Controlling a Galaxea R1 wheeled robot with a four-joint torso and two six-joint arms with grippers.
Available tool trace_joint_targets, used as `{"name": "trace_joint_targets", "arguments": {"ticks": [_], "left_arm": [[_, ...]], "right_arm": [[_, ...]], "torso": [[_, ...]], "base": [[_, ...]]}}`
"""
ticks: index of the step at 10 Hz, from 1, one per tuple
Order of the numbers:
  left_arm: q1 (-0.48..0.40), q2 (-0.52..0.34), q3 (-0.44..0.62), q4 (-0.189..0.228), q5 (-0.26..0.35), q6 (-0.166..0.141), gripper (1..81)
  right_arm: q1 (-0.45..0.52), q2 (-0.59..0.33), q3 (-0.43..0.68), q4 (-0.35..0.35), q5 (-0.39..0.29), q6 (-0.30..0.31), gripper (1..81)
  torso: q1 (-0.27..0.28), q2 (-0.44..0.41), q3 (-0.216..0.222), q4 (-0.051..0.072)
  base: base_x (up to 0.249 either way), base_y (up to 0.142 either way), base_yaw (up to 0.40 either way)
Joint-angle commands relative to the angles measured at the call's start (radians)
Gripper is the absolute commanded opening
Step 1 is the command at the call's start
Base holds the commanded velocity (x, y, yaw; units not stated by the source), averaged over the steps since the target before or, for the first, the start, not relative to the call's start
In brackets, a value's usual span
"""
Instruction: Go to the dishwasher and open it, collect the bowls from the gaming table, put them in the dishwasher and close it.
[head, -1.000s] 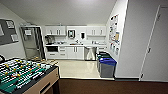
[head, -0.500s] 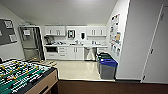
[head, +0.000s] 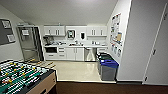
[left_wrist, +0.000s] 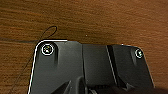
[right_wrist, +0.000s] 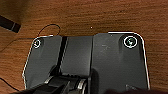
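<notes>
Both arms hanging over wood floor (left_wrist: 100, 20), gripper state can't tell; dishwasher (head: 89, 54) sitting shut, silver-fronted, far ahead.

Kitchenette evenly bright; head view soft, edges bowed; wrist views dimmer, blurred.

Head camera looks from high across the kitchenette (head: 75, 47); both wrist cameras face the near wooden floor (left_wrist: 100, 20).
</notes>
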Motion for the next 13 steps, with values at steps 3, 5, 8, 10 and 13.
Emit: {"name": "trace_joint_targets", "arguments": {"ticks": [3,5,8,10,13], "left_arm": [[-0.060,0.005,0.000,0.011,0.045,0.006,81.1],[-0.061,0.007,0.000,0.011,0.045,0.006,81.1],[-0.061,0.007,0.000,0.011,0.045,0.006,81.1],[-0.061,0.007,0.000,0.011,0.045,0.006,81.1],[-0.061,0.004,0.000,0.011,0.045,0.006,81.1]], "right_arm": [[0.061,0.003,0.005,-0.002,-0.042,0.004,81.1],[0.062,0.010,0.005,-0.003,-0.042,0.004,81.1],[0.065,0.011,0.005,-0.003,-0.042,0.004,81.1],[0.065,0.011,0.005,-0.002,-0.042,0.004,81.1],[0.068,0.011,0.005,0.009,-0.040,0.005,81.1]], "torso": [[0.000,0.000,0.000,0.000],[0.000,0.000,0.000,0.000],[0.000,0.000,0.000,0.000],[0.000,0.000,0.000,0.000],[0.000,0.000,0.000,0.000]], "base": [[0.136,0.000,0.000],[0.136,0.000,0.000],[0.136,0.000,0.000],[0.136,0.000,0.000],[0.134,0.000,0.000]]}}
